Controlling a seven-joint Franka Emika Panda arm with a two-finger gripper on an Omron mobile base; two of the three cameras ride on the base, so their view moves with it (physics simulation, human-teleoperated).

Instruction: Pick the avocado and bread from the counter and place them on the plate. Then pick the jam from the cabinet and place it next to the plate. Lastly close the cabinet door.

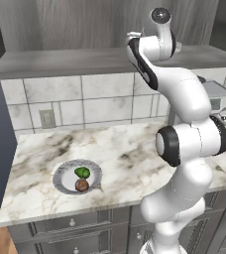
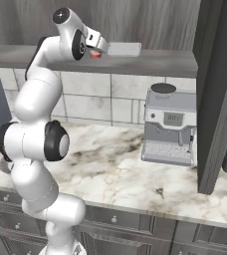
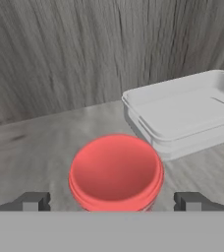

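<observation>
Left base view, surface: I see the white marble surface [image 1: 135, 154] over grey drawers, with tiled wall behind it.
Left base view, plate: the plate [image 1: 61, 179] sits near the front left of the surface.
Left base view, avocado: the green avocado [image 1: 82, 172] lies on the plate, toward its far side.
Left base view, bread: the brown bread [image 1: 82, 185] lies on the plate too, just in front of the avocado and touching it or nearly so.
Left base view, arm: my arm rises at the lower right and reaches up to the cabinet [image 1: 75, 25] shelf level; the hand is hidden behind its own upper joints.

Right base view, gripper: I see the gripper [image 2: 99, 49] up at the cabinet's shelf board [image 2: 160, 62], pointing right along it.
Right base view, jam: the red jam [image 2: 94, 55] shows just under the hand, on the shelf.
Right base view, tray: a white tray [image 2: 124, 49] lies on the shelf just right of the jam.
Right base view, cabinet door: the cabinet door [image 2: 220, 94] stands open at the right, edge toward me.
Right base view, coffee machine: a grey coffee machine [image 2: 168, 124] stands on the surface below the shelf.

Hand view, jam: the jar sits close, centred between my two fingers [image 3: 33, 201].
Hand view, fingers: spread wide, one on each side of the jar, neither touching it; they grip nothing.
Hand view, tray: it rests beyond the jar and to its right, close beside it.
</observation>
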